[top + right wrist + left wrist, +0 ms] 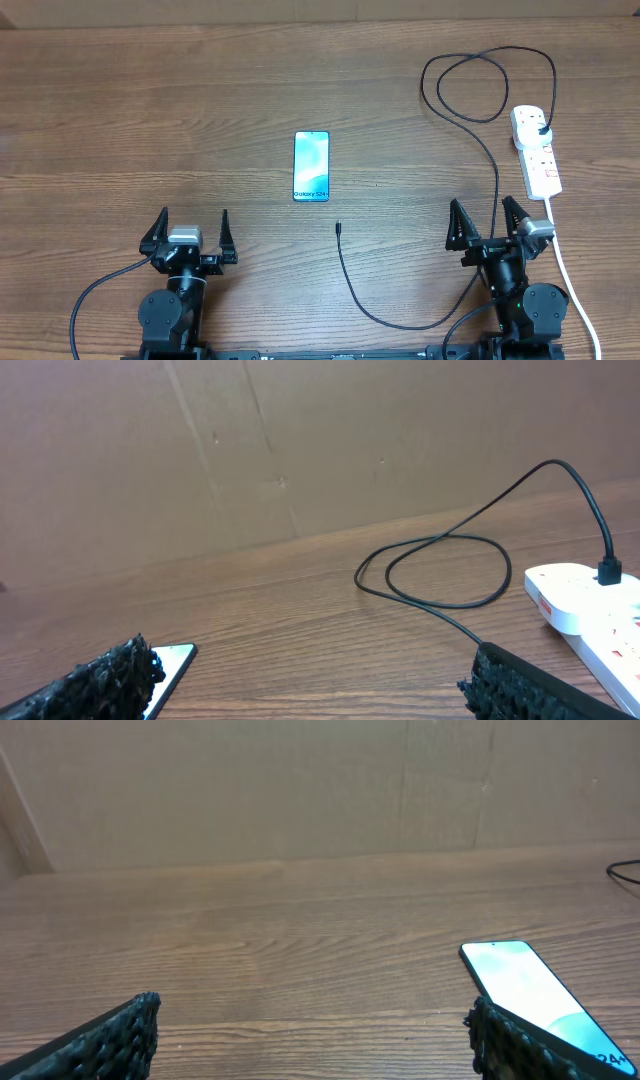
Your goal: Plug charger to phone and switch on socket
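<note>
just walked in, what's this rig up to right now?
Nothing is being handled yet. The left gripper and right gripper are both open and empty at the near edge. The slim smartphone with a lit blue-teal screen lies mid-table, unplugged. The thin black charger cable is already plugged into the white power strip. Its connector tip lies loose near the phone. The switch state isn't readable.

The phone (311, 166) lies flat at centre frame, lit teal screen up, with the "Galaxy" text at its lower end. The charger (497, 190) has its black plug in the upper end of the white socket (537, 155) at the right. Its thin cable loops at upper right, then curves low, and its tip rests below-right of the phone, apart from it.
</note>
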